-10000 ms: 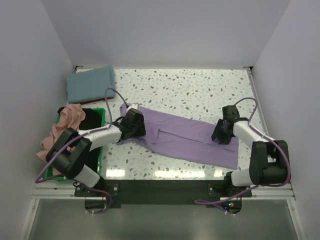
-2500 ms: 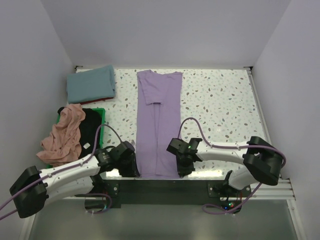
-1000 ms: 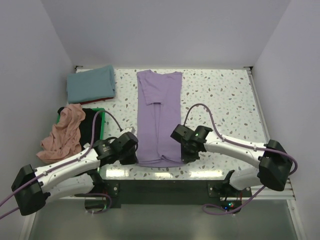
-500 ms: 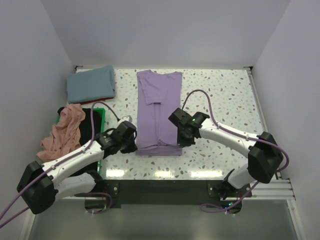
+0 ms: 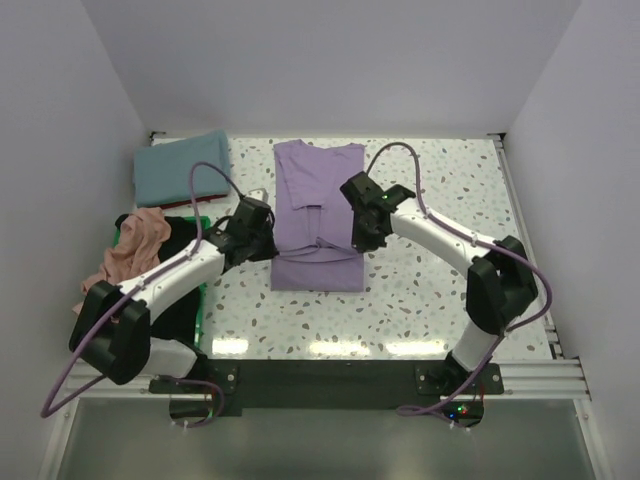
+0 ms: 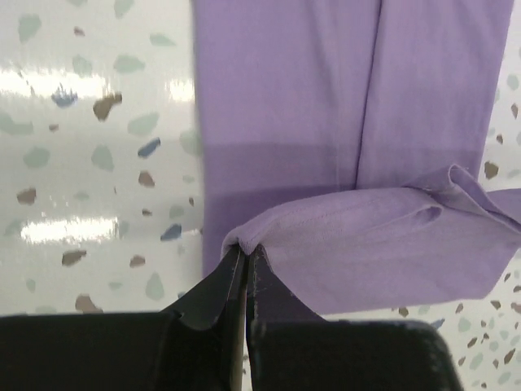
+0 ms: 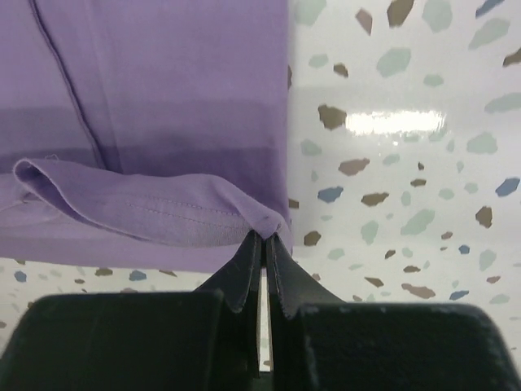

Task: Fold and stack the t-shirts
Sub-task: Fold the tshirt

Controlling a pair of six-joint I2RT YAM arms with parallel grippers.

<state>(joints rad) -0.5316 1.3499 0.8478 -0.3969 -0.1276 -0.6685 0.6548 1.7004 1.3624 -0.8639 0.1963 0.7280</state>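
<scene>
Speckled table (image 5: 430,290) | lavender t-shirt (image 5: 315,185) hem pinched: left claw (image 6: 245,257), right claw (image 7: 265,240)

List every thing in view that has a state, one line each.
lavender t-shirt: lying flat, near hem lifted and folded partway back
teal t-shirt: folded, far left corner
green bin: upright, holding shirts
salmon pink t-shirt: crumpled, draped over green bin
black t-shirt: unfolded, in green bin
left hand: shut on lavender t-shirt's hem corner
right hand: shut on the other hem corner
</scene>
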